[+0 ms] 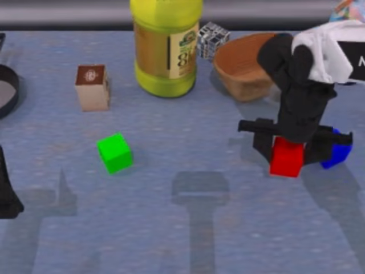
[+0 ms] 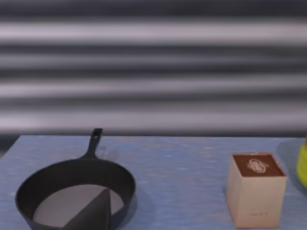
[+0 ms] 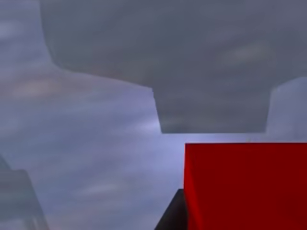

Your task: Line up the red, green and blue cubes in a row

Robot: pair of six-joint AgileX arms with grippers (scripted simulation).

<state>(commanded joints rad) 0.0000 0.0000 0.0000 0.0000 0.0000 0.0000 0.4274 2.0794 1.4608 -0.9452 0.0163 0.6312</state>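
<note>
Shadows of our two arms stripe the near part of the table (image 1: 171, 240). Our left tool (image 1: 7, 197) sits parked at the left edge; whether it is open we cannot tell. Farther in, the green cube (image 1: 114, 153) lies left of centre, while our right tool (image 1: 288, 149) grips the red cube (image 1: 286, 158) near the right edge, the blue cube (image 1: 337, 154) just beside it. Beyond stand a beige block (image 1: 92, 87), yellow bottle (image 1: 166, 45) and brown bowl (image 1: 242, 65).

The right pincer (image 1: 288, 149) covers most of the blue cube (image 1: 339, 153) and the top of the red cube (image 1: 286, 158), near the worktop's right edge. The frying pan (image 1: 7, 89) and left arm (image 1: 7, 194) are cut off at the left edge.
</note>
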